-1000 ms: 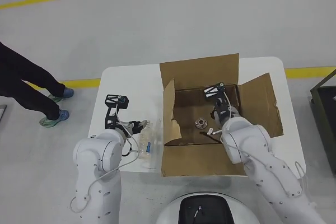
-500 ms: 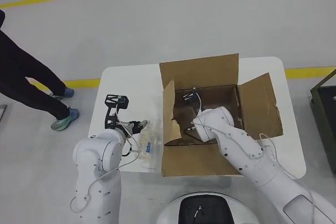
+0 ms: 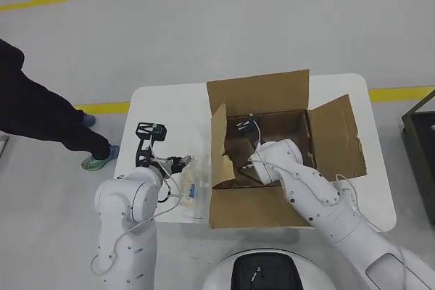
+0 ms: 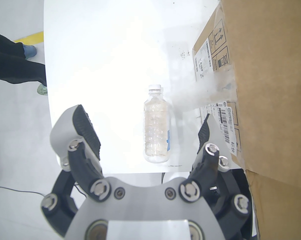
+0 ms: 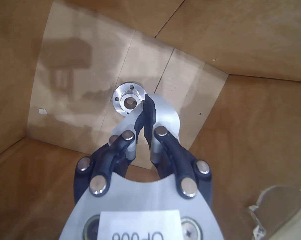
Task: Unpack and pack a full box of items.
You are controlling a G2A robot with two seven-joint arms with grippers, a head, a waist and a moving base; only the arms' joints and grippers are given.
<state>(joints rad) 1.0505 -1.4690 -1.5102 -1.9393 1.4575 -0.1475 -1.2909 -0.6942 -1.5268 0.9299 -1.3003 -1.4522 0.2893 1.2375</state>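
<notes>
Inside the box [image 5: 240,26], right pincer [image 5: 143,116] closed, angled down over metal flange [image 5: 121,95]

White table [image 3: 167,105], yellow floor line [image 3: 112,107], dark rack [image 3: 429,156]

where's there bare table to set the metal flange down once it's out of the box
Free: the white table beyond the cap of the clear plastic bottle, bordered by the table's far edge and the brown cardboard box wall. Crowded: the narrow strip between bottle and box, by the open left hand.
</notes>
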